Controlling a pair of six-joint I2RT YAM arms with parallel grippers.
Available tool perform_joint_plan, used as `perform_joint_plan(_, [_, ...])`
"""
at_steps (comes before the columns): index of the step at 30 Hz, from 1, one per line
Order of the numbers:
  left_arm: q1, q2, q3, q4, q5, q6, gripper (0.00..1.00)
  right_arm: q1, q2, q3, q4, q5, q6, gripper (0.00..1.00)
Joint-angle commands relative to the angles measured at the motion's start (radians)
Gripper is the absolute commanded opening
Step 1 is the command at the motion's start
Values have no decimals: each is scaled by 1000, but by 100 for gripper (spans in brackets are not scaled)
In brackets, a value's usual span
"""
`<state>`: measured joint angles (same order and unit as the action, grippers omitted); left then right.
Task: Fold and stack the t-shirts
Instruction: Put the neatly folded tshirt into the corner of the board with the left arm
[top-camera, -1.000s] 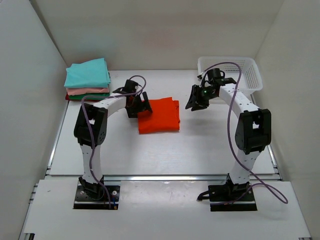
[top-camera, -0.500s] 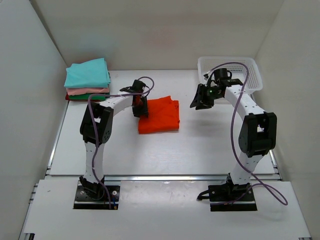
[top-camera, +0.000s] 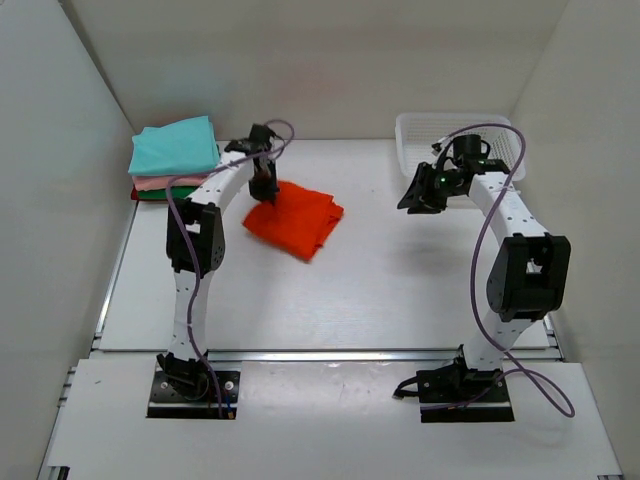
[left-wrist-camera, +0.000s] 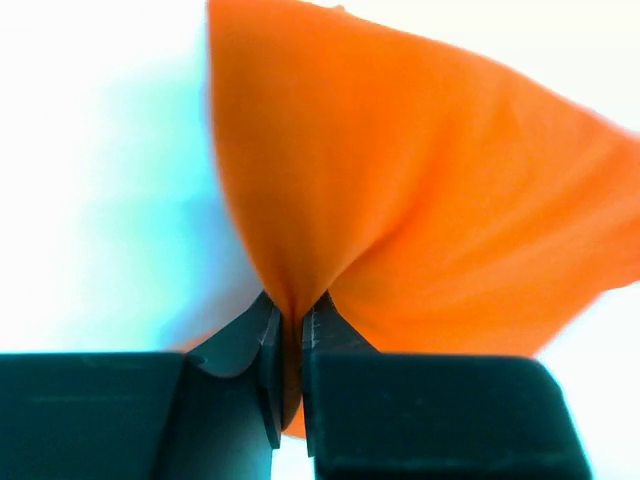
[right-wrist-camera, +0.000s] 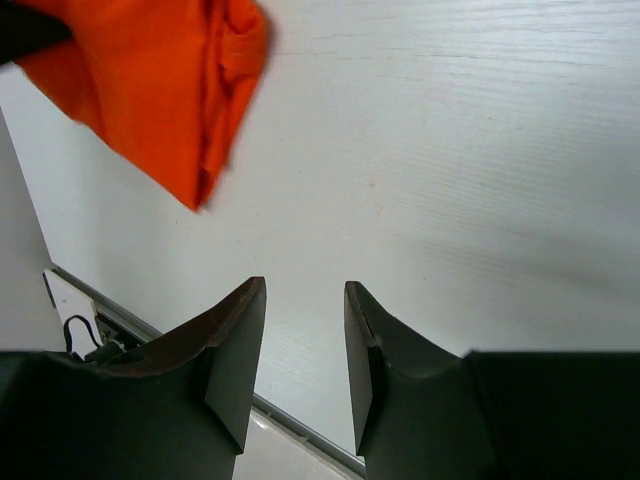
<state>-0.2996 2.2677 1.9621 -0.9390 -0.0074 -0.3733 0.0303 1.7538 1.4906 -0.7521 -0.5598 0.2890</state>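
A folded orange-red t-shirt (top-camera: 296, 221) lies on the table, with my left gripper (top-camera: 265, 186) shut on its far left corner; the cloth is turned diagonal. Up close, the left wrist view shows the orange-red t-shirt (left-wrist-camera: 420, 200) pinched between the two dark fingers, the left gripper (left-wrist-camera: 292, 322) closed tight on the cloth. At the back left a stack of folded t-shirts (top-camera: 176, 158) lies with teal on top, then pink, green and dark red. My right gripper (top-camera: 415, 200) hovers open and empty near the basket; from its wrist the right gripper (right-wrist-camera: 305, 300) looks down on bare table and the orange-red t-shirt (right-wrist-camera: 170, 90).
A white mesh basket (top-camera: 452, 135) stands at the back right, just behind my right arm. The white table (top-camera: 400, 290) runs to a metal rail at its near edge. Grey walls close in on the left, right and back.
My left gripper has shut on the orange-red t-shirt's corner and pulled it back and left, turning the cloth diagonal. The right gripper has drawn back to the right, toward the basket.
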Motion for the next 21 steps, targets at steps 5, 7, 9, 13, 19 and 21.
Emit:
perform_joint_plan(5, [89,15,418,-98,-219,165,0,-29,-99,-27,-9,-5,1,34])
perform_joint_plan(7, [106,38,460,-84,-235,172,0,-23,-106,-32,-15,7,-1,33])
perform_joint_plan(9, [129,44,500,-66,-241,181,0,-29,-114,-44,-26,8,-4,33])
perform_joint_plan(13, [139,67,572,-15,-247,209,0,-29,-112,-49,-42,14,-8,33])
perform_joint_plan(19, [172,69,656,84,-266,252,0,-17,-128,-73,-62,21,-14,32])
perform_joint_plan(21, [191,59,656,129,-264,266,0,-12,-131,-96,-69,27,-14,32])
